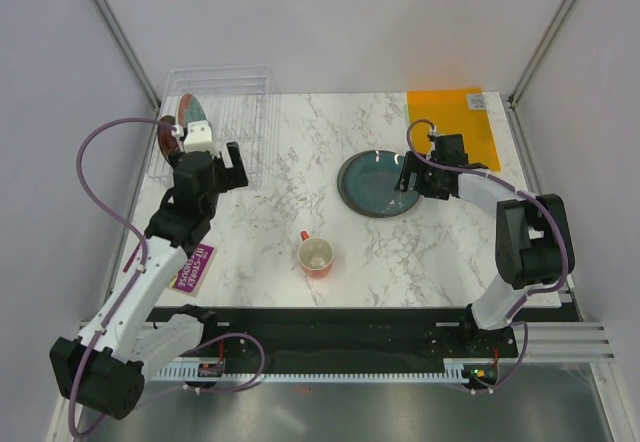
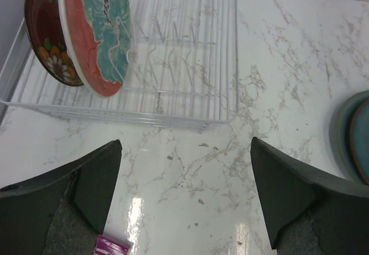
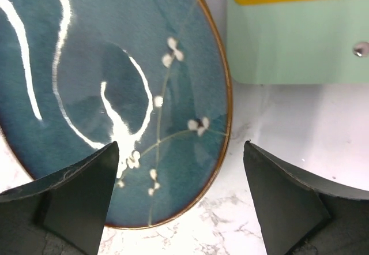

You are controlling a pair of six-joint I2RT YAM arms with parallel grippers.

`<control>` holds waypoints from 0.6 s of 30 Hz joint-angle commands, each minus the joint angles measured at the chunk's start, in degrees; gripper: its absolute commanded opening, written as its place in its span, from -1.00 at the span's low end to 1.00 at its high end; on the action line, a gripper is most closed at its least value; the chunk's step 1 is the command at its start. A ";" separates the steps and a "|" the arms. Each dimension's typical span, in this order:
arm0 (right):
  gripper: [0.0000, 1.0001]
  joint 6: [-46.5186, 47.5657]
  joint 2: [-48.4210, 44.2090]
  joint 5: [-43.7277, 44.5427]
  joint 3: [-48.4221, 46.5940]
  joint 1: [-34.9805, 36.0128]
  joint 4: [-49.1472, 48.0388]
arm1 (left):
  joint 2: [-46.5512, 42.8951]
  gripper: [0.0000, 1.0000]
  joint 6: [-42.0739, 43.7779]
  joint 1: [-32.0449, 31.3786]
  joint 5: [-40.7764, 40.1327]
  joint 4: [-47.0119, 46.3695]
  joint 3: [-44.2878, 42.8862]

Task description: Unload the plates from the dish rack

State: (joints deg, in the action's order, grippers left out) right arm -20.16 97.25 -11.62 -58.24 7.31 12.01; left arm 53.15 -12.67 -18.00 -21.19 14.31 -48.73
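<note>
Top external: right gripper (image 3: 180, 151) spread wide over teal plate (image 1: 378, 184); left gripper (image 2: 185, 142) likewise (facing rack (image 2: 173, 119), red plates (image 2: 95, 33) inside).

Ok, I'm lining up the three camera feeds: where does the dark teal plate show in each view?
Top external: dark teal plate lies flat, right of centre.
Left wrist: only a sliver shows, cut off at the right edge.
Right wrist: it fills the upper left.
Shared landmark: the marble table, visible in all three.
</note>
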 commanded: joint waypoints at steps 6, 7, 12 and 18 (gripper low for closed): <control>0.96 3.02 -9.35 14.69 0.58 1.65 3.90 | 10.48 1.00 9.68 6.47 -6.06 -7.27 -9.45; 0.96 3.02 -10.93 14.69 1.71 1.65 3.64 | 11.53 0.99 9.94 7.27 -5.79 -7.88 -10.50; 0.96 3.03 -17.79 12.59 3.92 1.74 3.11 | 21.10 0.99 12.58 10.69 -12.02 -13.76 -13.67; 0.96 3.11 -20.26 11.71 4.98 1.74 3.19 | 31.47 0.96 14.34 14.13 -12.29 -13.95 -20.43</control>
State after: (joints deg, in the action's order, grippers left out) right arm -17.74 77.80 0.32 -54.04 8.88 15.42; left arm 79.37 -1.85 -5.65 -30.00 4.12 -63.70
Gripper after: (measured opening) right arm 0.982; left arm 0.994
